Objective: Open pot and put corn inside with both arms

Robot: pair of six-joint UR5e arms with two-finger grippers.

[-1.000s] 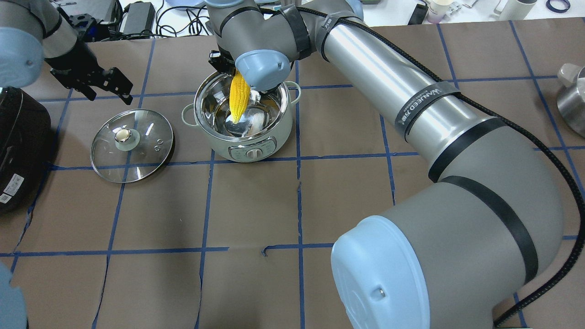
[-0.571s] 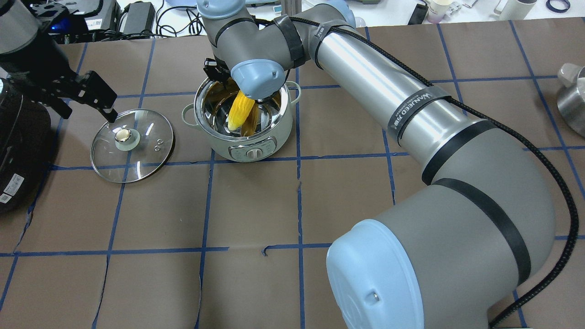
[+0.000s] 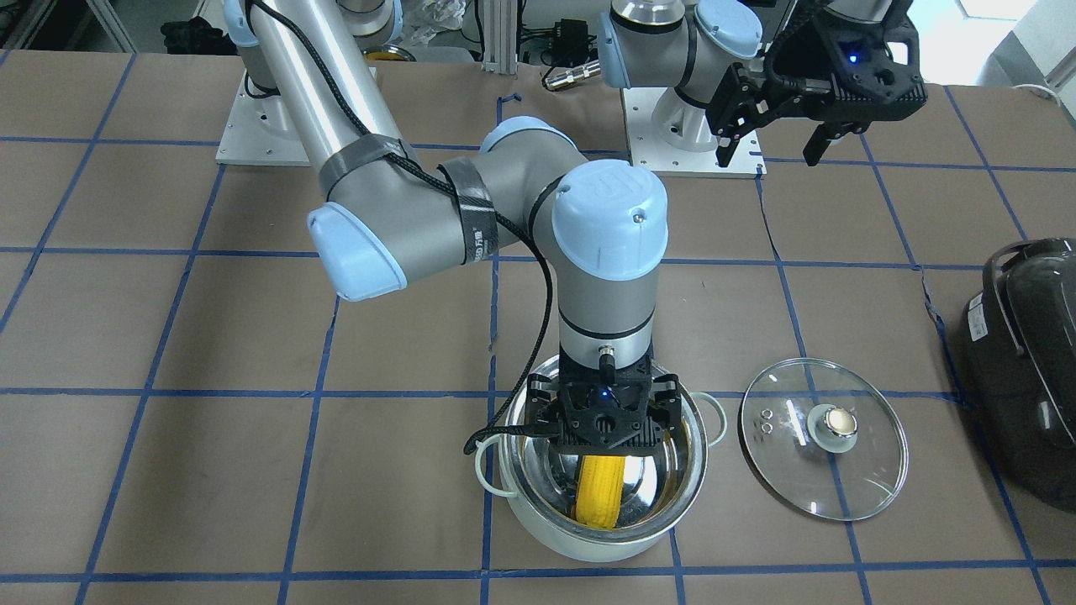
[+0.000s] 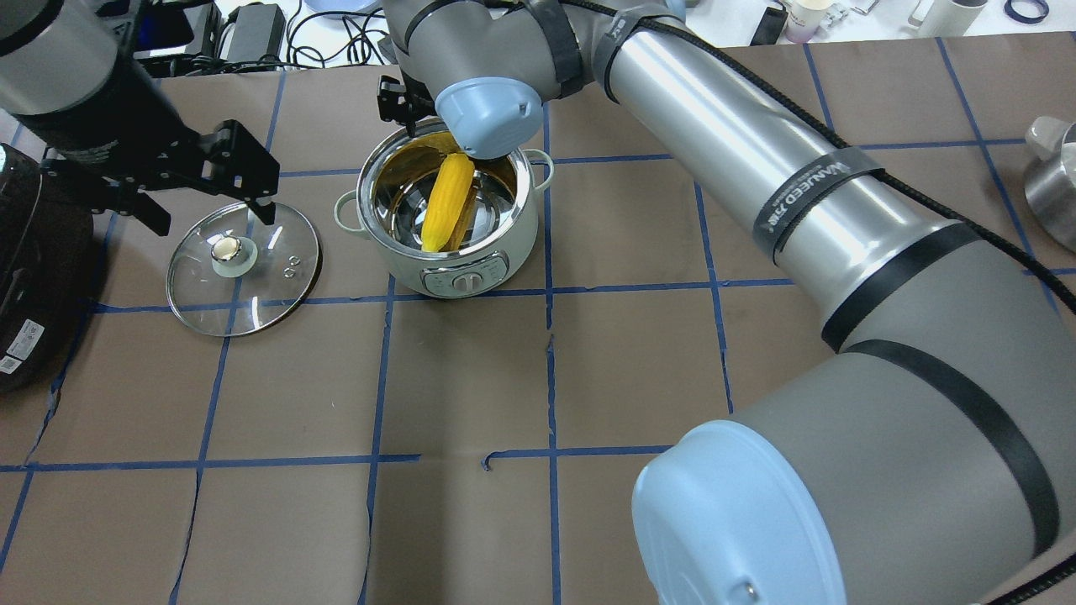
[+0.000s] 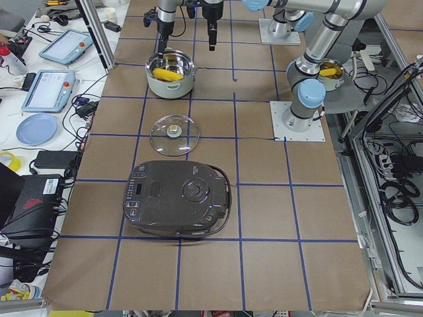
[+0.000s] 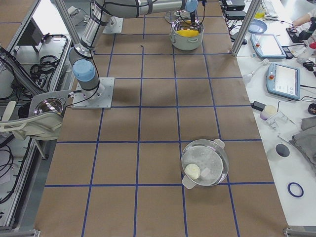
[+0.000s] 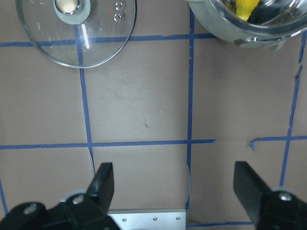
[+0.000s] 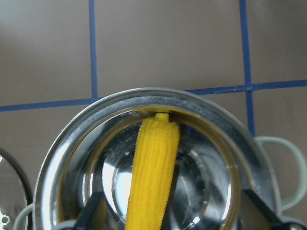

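The steel pot (image 4: 509,245) stands open at the table's far middle. The yellow corn (image 4: 445,200) lies slanted inside it, as the front view (image 3: 598,494) and the right wrist view (image 8: 153,167) also show. My right gripper (image 3: 602,430) hangs just over the pot's rim (image 3: 507,472), open, with its fingers (image 8: 94,214) clear of the corn on both sides. The glass lid (image 4: 244,270) lies flat on the table left of the pot. My left gripper (image 4: 212,214) is open and empty, raised high above the table on the near side of the lid. The left wrist view shows the lid (image 7: 76,29) and the pot (image 7: 249,29).
A dark grey appliance (image 4: 34,277) sits at the table's left edge beside the lid. A second steel pot (image 4: 1051,189) stands at the far right. Cables and small devices (image 4: 252,29) lie beyond the table's far edge.
My right gripper has let go of the corn, which dropped from upright to lying slanted in the pot. My left gripper has moved up and back toward the table's near side.
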